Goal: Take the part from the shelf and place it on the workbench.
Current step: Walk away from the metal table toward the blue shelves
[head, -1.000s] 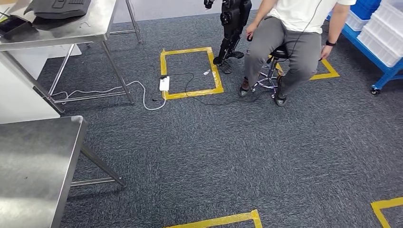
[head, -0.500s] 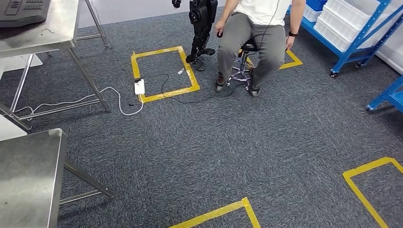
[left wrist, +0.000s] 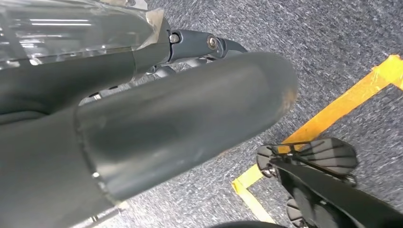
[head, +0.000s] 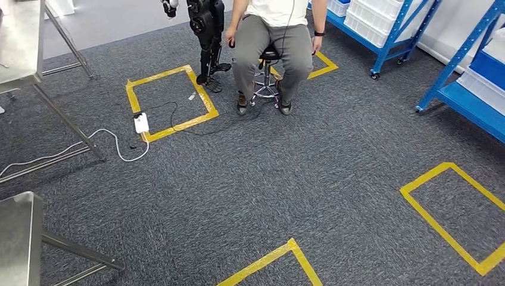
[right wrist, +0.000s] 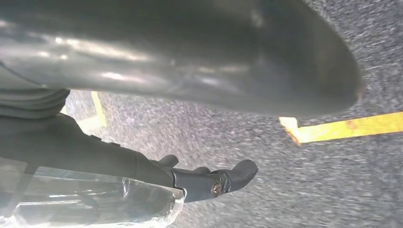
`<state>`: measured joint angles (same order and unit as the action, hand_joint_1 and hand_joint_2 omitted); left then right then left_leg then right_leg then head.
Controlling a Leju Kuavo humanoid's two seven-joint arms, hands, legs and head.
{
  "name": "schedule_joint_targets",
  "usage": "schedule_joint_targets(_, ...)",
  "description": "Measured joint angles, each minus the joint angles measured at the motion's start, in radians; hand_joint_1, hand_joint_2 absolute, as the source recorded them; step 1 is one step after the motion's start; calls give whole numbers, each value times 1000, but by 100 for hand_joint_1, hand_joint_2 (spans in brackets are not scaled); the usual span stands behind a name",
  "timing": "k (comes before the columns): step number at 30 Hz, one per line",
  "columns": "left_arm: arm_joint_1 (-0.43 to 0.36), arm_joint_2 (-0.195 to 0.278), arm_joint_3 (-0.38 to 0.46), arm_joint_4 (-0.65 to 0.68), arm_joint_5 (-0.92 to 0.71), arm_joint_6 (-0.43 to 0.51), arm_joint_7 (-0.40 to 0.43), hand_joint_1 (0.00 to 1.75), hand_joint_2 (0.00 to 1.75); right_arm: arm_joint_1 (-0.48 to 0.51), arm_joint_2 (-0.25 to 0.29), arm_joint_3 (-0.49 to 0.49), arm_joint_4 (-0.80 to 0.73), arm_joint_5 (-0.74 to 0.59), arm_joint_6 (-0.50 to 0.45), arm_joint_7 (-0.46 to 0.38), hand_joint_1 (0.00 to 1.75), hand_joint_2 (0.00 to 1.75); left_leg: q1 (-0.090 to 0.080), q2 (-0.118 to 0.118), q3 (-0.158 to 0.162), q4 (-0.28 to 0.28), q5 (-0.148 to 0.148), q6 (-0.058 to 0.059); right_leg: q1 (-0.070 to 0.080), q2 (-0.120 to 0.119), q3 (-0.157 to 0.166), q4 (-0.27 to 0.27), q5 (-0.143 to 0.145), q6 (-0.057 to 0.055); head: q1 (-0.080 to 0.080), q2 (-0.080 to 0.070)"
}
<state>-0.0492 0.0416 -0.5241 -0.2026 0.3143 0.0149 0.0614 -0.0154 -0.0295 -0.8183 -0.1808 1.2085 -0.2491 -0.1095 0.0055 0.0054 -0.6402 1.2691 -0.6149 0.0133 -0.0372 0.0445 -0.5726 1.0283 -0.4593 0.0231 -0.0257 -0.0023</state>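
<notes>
A grey carpet (head: pixel 298 179) is spread across the head view. The blue shelf (head: pixel 387 33) is seen far ahead and to the right, loaded with white bins (head: pixel 372 18). A second blue rack (head: pixel 470 95) is cut off by the right edge. A corner of the steel workbench (head: pixel 15 238) is seen low on the left. A person (head: pixel 274 36) is seated on a stool (head: pixel 265 77) between the racks and a dark standing robot (head: pixel 205 30). A yellow tape square (head: pixel 170 104) is marked on the floor, with a white power strip (head: pixel 141 123) lying on its edge.

The part itself cannot be made out; it is judged to lie somewhere on the racks, so its long axis cannot be told. The left hand (left wrist: pixel 142 109) and the right hand (right wrist: pixel 166 71) are hung over the carpet, well apart from the shelf. In each wrist view the thumb is held away from the dark fingers (left wrist: pixel 204 45), carpet is seen between them, and nothing is held. The shelf lies ahead and to the robot's right, so the right hand is judged to be on the nearer side.

Against the earlier frames the whole picture is shifted leftward: the camera has been turned to the right. More of the racks is brought in, and most of the workbench is lost past the left edge.
</notes>
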Motion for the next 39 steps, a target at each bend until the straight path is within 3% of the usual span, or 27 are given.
schedule_joint_targets(1,0,0,0,0,0,0,0,0,0,1,0,0,0,0,0,0,0,0,3,-7,19,-44,31,0,-1,13,-1,0,2,1,0,0)
schedule_joint_targets(3,0,-1,0,0,0,0,0,0,0,0,-2,0,-1,0,0,0,0,0,11,-52,73,-160,84,-8,-1,36,-5,2,6,8,-1,0)
schedule_joint_targets(5,-1,-3,0,0,0,0,0,0,0,-2,-5,0,-2,1,0,0,0,0,13,-83,96,-213,102,-7,6,55,-14,1,12,19,-1,0)
schedule_joint_targets(7,-3,-5,0,0,0,0,0,0,0,-1,-6,0,-2,2,0,0,0,0,5,-65,93,-214,108,11,9,73,-25,-6,19,33,0,0)
schedule_joint_targets(9,-4,-6,0,0,0,0,0,0,0,3,-6,0,-2,2,0,0,0,0,-1,-41,88,-219,116,30,10,52,-41,17,9,36,2,0)
schedule_joint_targets(10,-4,-6,0,0,0,0,0,0,0,3,-5,0,-2,2,0,0,0,0,-3,-27,83,-221,121,39,11,28,-59,54,-13,32,4,0)
schedule_joint_targets(12,-1,-5,0,0,0,1,0,0,0,0,-5,0,-2,2,0,0,0,0,-12,1,73,-221,125,51,17,-19,-117,180,-82,18,9,0)
schedule_joint_targets(14,1,-5,0,0,0,2,0,0,0,-2,-5,0,-2,2,0,0,0,0,-22,30,64,-221,129,57,24,-30,-152,280,-128,11,9,0)
schedule_joint_targets(15,1,-5,0,0,0,2,0,0,0,-2,-5,0,-2,2,0,0,0,0,-27,44,62,-221,130,58,30,-32,-139,278,-129,9,9,0)
schedule_joint_targets(16,1,-5,0,0,0,2,0,0,0,0,-5,0,-2,2,0,0,0,0,-31,57,61,-220,130,59,38,-37,-107,239,-117,8,9,0)
schedule_joint_targets(17,0,-6,0,0,0,2,0,0,0,0,-6,0,-2,2,0,0,0,0,-34,69,63,-220,130,59,48,-51,-61,172,-98,3,9,0)
schedule_joint_targets(19,-3,-11,0,0,0,2,0,0,0,-4,-11,0,-3,2,0,0,0,0,-39,93,66,-220,129,58,71,-97,16,42,-66,-19,8,0)
schedule_joint_targets(21,-6,-15,-1,0,0,2,0,0,0,-6,-17,0,-5,2,0,0,0,0,-40,115,67,-221,129,54,83,-115,36,-9,-51,-43,8,0)
schedule_joint_targets(22,-7,-16,-1,-1,0,2,0,0,0,-5,-18,0,-5,1,0,0,0,0,-39,126,69,-223,130,51,80,-104,36,-14,-45,-51,8,0)
schedule_joint_targets(23,-8,-15,-1,-1,0,2,0,0,0,-2,-18,0,-5,1,1,0,0,0,-38,122,69,-222,131,47,74,-92,41,-23,-36,-56,9,0)
schedule_joint_targets(25,-7,-14,-1,-1,0,2,0,0,0,1,-15,-1,-5,0,1,0,0,0,-31,67,58,-193,109,31,57,-71,53,-41,-17,-63,8,0)
schedule_joint_targets(27,-2,-13,-1,-1,0,2,0,0,0,-1,-12,-1,-5,0,2,0,0,0,-17,4,16,-94,50,7,47,-48,54,-46,-8,-64,7,0)
schedule_joint_targets(29,2,-11,-1,0,0,2,0,0,0,-2,-8,-1,-5,0,2,0,0,0,-2,-8,-26,4,11,-15,40,-20,52,-45,-6,-62,7,0)
schedule_joint_targets(30,3,-10,-1,0,0,2,0,0,0,0,-6,-1,-5,1,2,0,0,0,6,-8,-30,13,19,-25,35,-6,53,-44,-5,-61,7,0)
schedule_joint_targets(31,4,-10,-1,0,0,2,0,0,0,1,-4,-1,-5,1,2,0,0,0,13,-9,-17,-15,46,-33,30,9,54,-43,-5,-58,7,0)
schedule_joint_targets(32,3,-9,-1,0,0,2,0,0,0,1,-3,-1,-5,1,2,0,0,0,21,-16,10,-73,84,-40,26,23,55,-40,-6,-54,6,0)
schedule_joint_targets(33,4,-8,-1,0,0,2,0,0,0,1,-2,-1,-5,1,2,0,0,0,28,-39,41,-137,114,-46,22,37,52,-37,-8,-48,6,0)
schedule_joint_targets(34,4,-8,-1,0,0,2,0,0,0,-1,-2,-1,-5,1,2,0,0,0,33,-63,68,-195,132,-48,22,50,47,-31,-11,-39,7,0)
schedule_joint_targets(36,3,-7,-1,1,0,2,0,0,0,-3,-1,-1,-5,1,2,0,0,0,33,-93,89,-245,134,-40,22,71,30,-25,-10,-20,6,0)
schedule_joint_targets(38,1,-7,-1,1,0,2,0,0,0,0,0,-1,-5,1,1,-1,0,0,27,-71,91,-252,135,-20,19,88,17,-25,-6,-2,6,0)
schedule_joint_targets(39,0,-8,-1,0,0,2,0,0,0,2,1,-1,-5,1,1,-1,0,0,26,-58,94,-259,138,-9,18,78,10,-18,-10,3,7,0)
